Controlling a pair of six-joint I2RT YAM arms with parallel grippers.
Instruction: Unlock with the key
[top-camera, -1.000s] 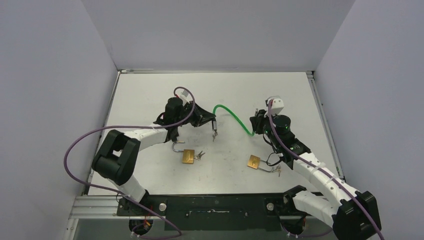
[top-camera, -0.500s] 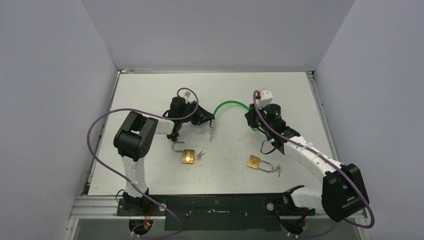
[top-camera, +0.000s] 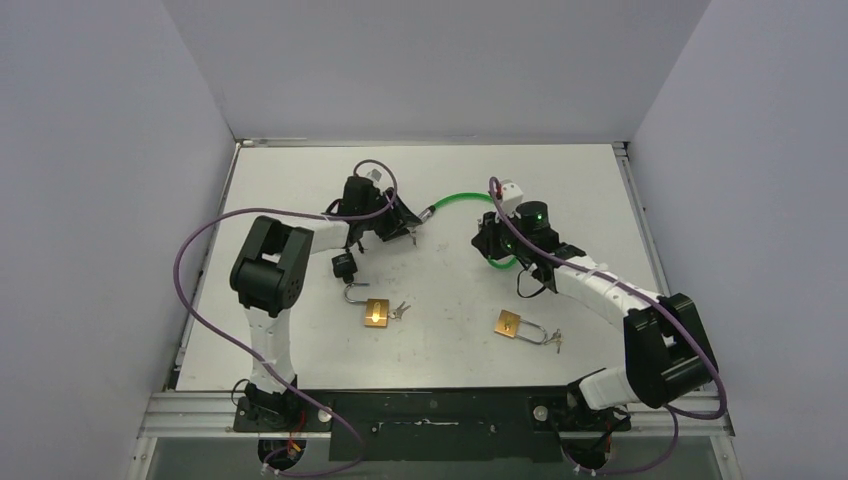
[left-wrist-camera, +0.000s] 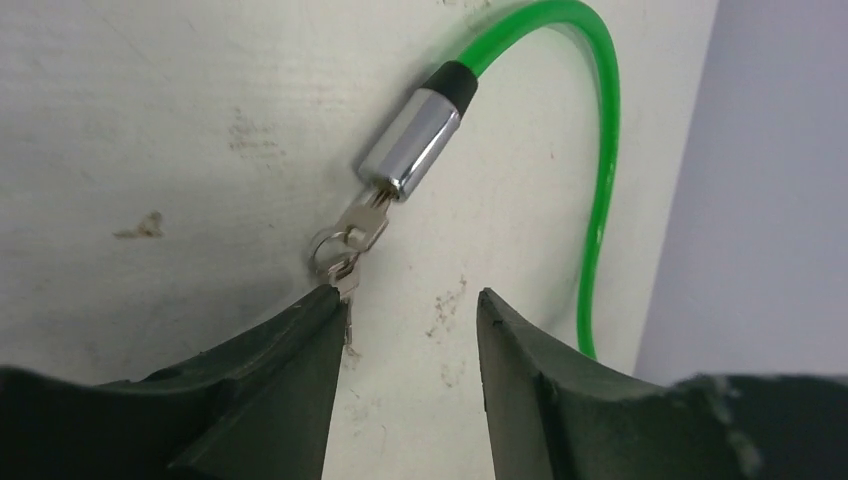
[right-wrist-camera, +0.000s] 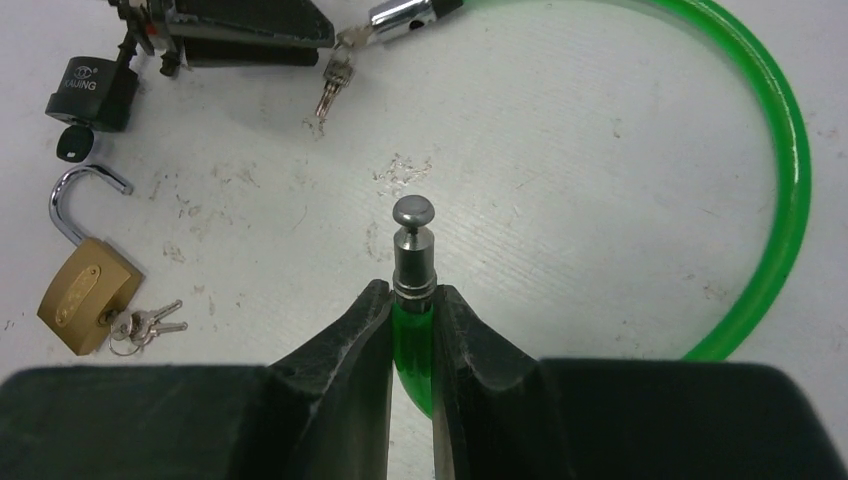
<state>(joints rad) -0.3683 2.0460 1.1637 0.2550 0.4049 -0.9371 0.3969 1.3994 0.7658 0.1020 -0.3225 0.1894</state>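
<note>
Lying nearest, at 5 o'clock from table centre: brass padlock (top-camera: 508, 323), its keys (top-camera: 553, 340) trailing beside it. Lying at 7 o'clock: second brass padlock (right-wrist-camera: 82, 293), shackle swung open, small keys (right-wrist-camera: 145, 322) touching. Sitting at 9 o'clock: black padlock (right-wrist-camera: 88, 88).

Working farther out, at 2 o'clock: right gripper (right-wrist-camera: 410, 295), pinching tight on green cable (right-wrist-camera: 790, 150) just behind its steel pin (right-wrist-camera: 413, 240). Hovering at 11 o'clock: left gripper (left-wrist-camera: 410, 310), spread wide and gripping nothing, with key bunch (left-wrist-camera: 340, 255) sticking out of chrome barrel (left-wrist-camera: 415, 140) just beside one finger.

Carrying everything: scuffed white table (top-camera: 600, 200). Enclosing on three sides: plain grey walls (top-camera: 430, 60).
</note>
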